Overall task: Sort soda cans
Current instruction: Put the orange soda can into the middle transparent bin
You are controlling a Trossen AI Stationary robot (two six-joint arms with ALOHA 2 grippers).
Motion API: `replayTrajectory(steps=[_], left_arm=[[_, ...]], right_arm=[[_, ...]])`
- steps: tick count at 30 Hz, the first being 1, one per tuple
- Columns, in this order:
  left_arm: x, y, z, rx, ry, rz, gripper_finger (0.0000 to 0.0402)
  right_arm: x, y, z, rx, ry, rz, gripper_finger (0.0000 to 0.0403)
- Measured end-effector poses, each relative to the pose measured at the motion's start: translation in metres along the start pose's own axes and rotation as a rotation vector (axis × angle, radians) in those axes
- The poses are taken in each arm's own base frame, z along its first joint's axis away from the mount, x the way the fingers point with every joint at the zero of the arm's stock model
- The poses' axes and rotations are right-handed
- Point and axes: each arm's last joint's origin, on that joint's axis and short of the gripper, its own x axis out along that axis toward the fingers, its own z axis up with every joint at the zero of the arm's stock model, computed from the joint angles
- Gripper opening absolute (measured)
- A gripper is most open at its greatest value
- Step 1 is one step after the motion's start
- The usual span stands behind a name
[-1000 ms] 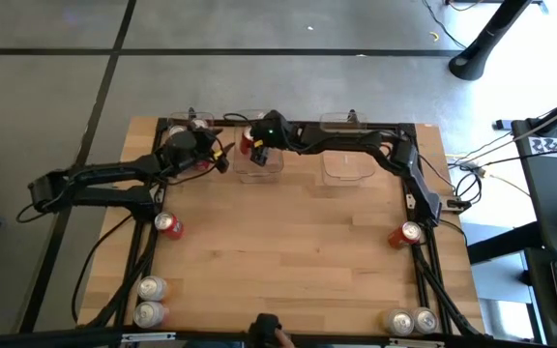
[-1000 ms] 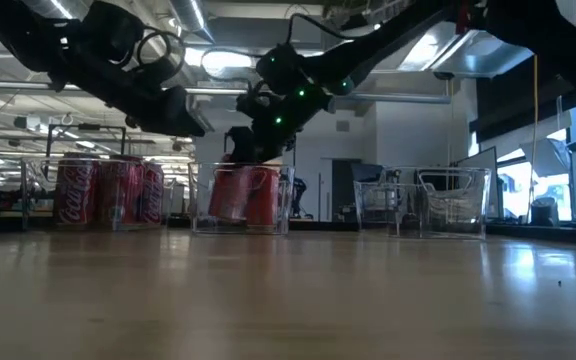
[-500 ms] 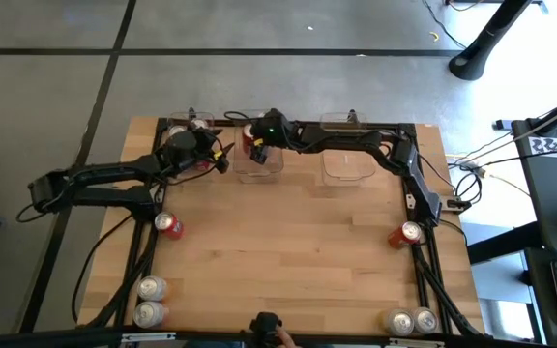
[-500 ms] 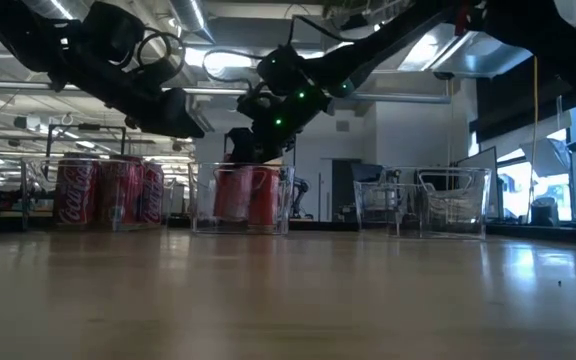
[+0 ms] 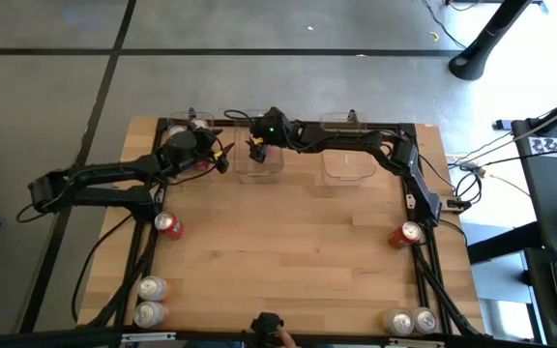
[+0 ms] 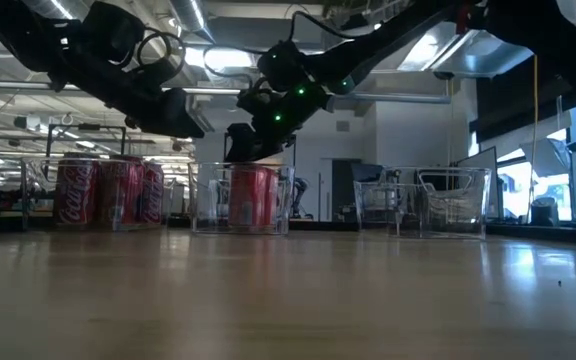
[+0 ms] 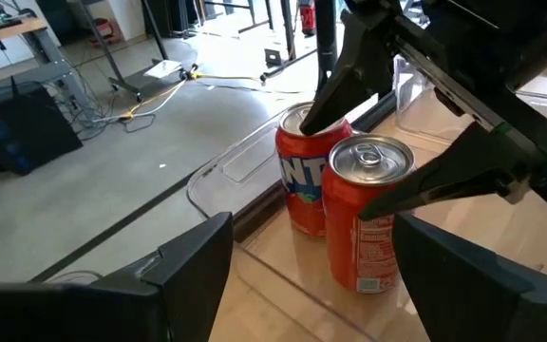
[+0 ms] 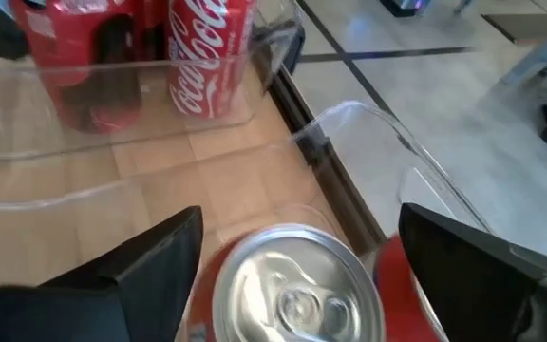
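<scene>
Nearest you on the worktop (image 5: 298, 251), nothing has changed: two silver cans (image 5: 150, 301) sit at the front left corner, two more (image 5: 411, 322) at the front right, one red can (image 5: 168, 225) beside the left arm's base and another red can (image 5: 406, 234) by the right arm's base.

Farther back, your left end effector (image 5: 222, 155) hangs where it was a second ago, just beside the left bin (image 5: 188, 124), fingers moderately apart and holding nothing. That bin's red cans (image 6: 108, 190) stand together as before.

The change is at the middle bin (image 6: 242, 198). A second ago your right end effector (image 5: 256, 147) had a red can tilted inside it, gripped near the top. Now that can (image 8: 297, 282) stands upright on the bin floor next to its neighbour (image 7: 305, 167), and the fingers have spread wide and lifted clear, hovering just above the silver lid. In the left wrist view you can see the two cans touching side by side with the dark fingers (image 7: 349, 76) open over them.

The right bin (image 5: 348, 155) beyond is unchanged.
</scene>
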Motion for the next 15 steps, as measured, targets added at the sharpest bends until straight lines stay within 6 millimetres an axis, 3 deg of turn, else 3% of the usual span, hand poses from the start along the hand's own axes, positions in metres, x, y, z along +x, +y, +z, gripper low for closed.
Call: replayTrajectory(steps=[4,7,11,15], left_arm=[[0.0,0.0,0.0,0.022,0.001,0.0,0.0278],[0.0,0.0,0.0,0.022,0.001,0.0,0.0278],[0.0,0.0,0.0,0.024,0.002,0.0,0.0278],[0.0,0.0,-0.001,0.025,0.011,-0.001,0.0278]], right_arm=[[-0.009,0.001,0.007,-0.005,0.004,-0.006,0.0352],[-0.034,0.004,0.024,-0.025,-0.003,0.012,0.0353],[-0.084,0.015,0.046,-0.069,0.044,0.081,0.0353],[-0.155,0.02,0.066,-0.073,0.096,0.133,0.0353]])
